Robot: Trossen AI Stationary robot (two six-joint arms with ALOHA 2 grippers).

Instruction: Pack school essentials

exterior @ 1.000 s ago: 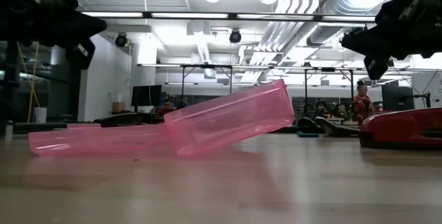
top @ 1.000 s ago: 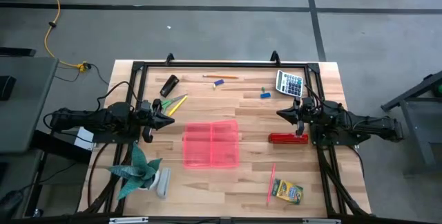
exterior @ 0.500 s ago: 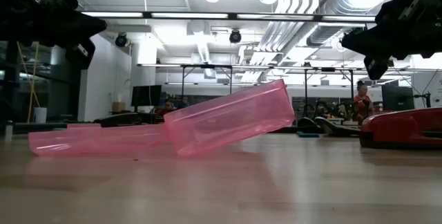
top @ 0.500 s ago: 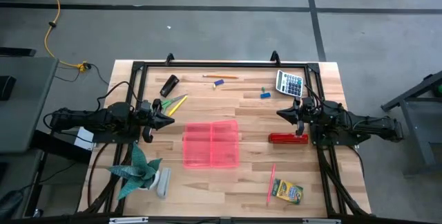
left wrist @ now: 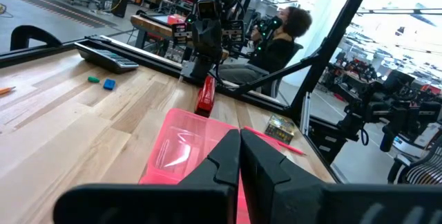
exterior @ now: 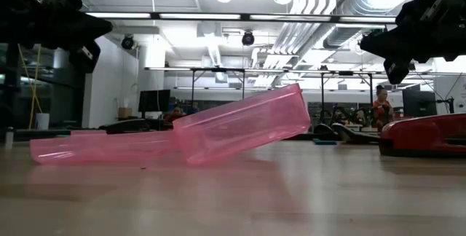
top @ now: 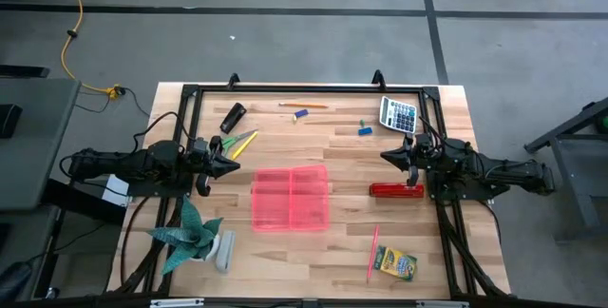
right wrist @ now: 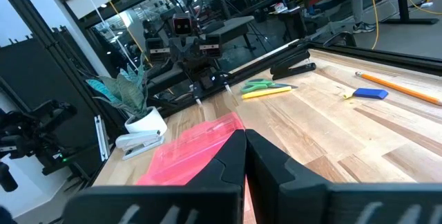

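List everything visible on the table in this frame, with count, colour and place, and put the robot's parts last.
Pencil case: one, pink, open, table centre.
Staplers: three, red right of the case, black far left, grey by the plant.
Crayon box: one, yellow-green, near right corner.
Pen: one, pink, beside the crayon box.
Calculator: one, grey, far right.
Erasers: three, two blue and one green, far middle.
Pencil: one, orange, far edge.
Scissors: one, green-handled, by the left gripper.
Plant: one, green, near left.
Left gripper: shut, left side.
Right gripper: shut, right side.
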